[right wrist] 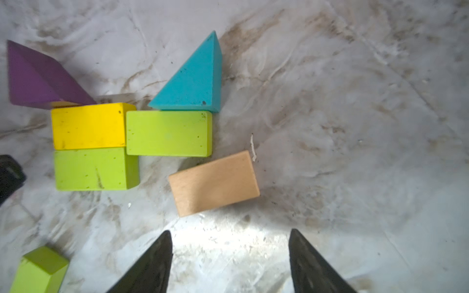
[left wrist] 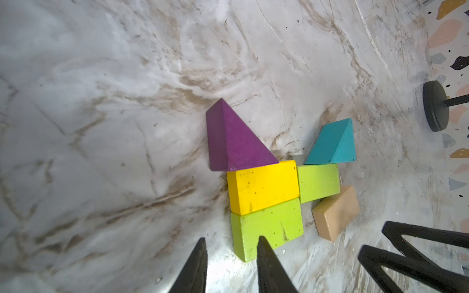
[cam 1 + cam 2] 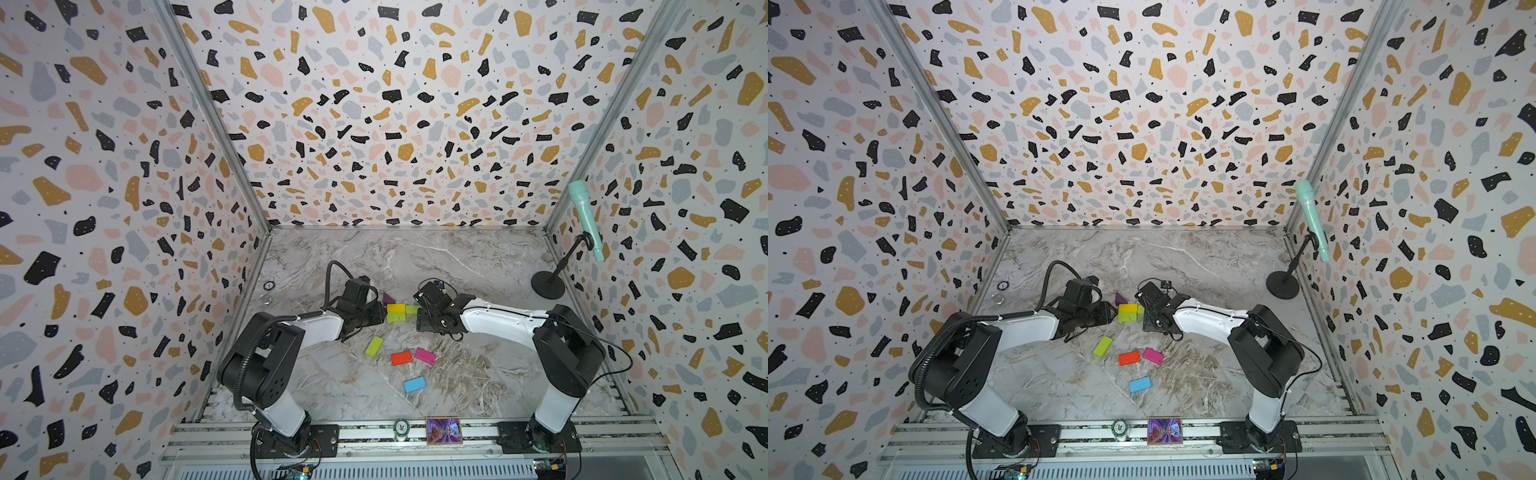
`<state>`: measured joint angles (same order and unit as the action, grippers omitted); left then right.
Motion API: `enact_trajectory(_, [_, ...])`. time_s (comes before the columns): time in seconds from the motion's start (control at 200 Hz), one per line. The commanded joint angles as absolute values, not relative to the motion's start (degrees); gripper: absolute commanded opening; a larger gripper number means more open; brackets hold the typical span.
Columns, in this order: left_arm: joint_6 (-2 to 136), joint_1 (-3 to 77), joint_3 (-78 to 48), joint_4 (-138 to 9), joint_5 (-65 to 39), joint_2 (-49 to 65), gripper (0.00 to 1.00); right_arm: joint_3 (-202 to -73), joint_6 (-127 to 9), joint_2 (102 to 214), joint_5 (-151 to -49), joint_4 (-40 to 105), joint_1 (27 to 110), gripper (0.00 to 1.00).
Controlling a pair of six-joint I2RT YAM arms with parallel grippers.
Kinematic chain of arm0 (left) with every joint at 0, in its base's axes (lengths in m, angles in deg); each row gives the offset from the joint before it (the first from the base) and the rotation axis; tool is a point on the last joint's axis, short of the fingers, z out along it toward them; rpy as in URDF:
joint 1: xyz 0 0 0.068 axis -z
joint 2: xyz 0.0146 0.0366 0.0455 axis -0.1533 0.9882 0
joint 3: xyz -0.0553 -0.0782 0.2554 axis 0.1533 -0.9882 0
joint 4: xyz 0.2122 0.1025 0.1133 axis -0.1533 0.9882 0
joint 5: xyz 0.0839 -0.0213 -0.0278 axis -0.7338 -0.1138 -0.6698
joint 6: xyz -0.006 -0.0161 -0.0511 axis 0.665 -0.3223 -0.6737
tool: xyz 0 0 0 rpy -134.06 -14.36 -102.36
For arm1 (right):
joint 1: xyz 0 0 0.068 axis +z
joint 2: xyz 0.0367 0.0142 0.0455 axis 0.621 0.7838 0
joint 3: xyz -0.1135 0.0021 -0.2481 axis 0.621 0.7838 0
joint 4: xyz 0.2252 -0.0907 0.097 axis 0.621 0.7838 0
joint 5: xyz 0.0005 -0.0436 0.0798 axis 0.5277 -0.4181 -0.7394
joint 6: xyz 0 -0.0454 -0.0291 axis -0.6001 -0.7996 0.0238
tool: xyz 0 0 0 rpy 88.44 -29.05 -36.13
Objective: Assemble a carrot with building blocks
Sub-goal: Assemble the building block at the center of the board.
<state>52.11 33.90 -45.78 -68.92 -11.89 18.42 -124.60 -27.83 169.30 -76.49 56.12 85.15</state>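
Carrot (image 1: 167, 133) half built: five blocks joined. Tan block (image 1: 214, 183) askew ahead of right claw (image 1: 230, 230), spread, empty. Left claw (image 2: 232, 238) narrowly apart, empty. Four loose blocks (image 3: 401, 358) behind.

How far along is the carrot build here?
Done: purple triangle, teal triangle, yellow block and two lime green blocks sit together as the wide end. In hand: nothing; the tan block lies askew before the open right gripper. Left: squaring it, then the loose lime green, red, magenta and light blue blocks.

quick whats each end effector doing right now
Left end effector: partly open, holding nothing.
Right end effector: open wide, empty, tan block just ahead of it.
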Motion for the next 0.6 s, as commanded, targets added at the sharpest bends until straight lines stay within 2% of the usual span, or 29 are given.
enact_trajectory(0.0, [52.9, 33.6, -44.7, -67.7, -13.1, 17.4, 0.34, -123.1, -26.8, 166.3, -77.5, 54.7, 84.3, 0.73])
enact_trajectory(0.105, [52.7, 33.6, -44.7, -67.5, -13.5, 17.4, 0.33, -120.7, -28.3, 164.7, -77.5, 53.9, 83.1, 0.69])
enact_trajectory(0.205, [53.1, 33.5, -44.4, -66.4, -14.6, 17.4, 0.31, -117.8, -31.0, 164.2, -77.4, 52.1, 81.8, 0.58])
enact_trajectory(0.245, [53.1, 33.5, -44.3, -66.2, -14.8, 17.5, 0.3, -116.6, -32.4, 164.2, -77.2, 51.1, 81.2, 0.48])
enact_trajectory(0.28, [53.1, 33.5, -44.1, -66.1, -14.8, 17.7, 0.29, -115.9, -33.6, 164.3, -77.0, 50.5, 80.6, 0.33])
enact_trajectory(0.31, [53.2, 33.5, -43.9, -65.8, -14.9, 17.8, 0.28, -115.7, -34.3, 164.6, -77.0, 50.4, 80.1, 0.27])
enact_trajectory(0.596, [53.1, 33.6, -43.1, -65.0, -16.1, 18.4, 0.26, -115.6, -38.6, 168.1, -79.5, 46.3, 80.0, 0.27])
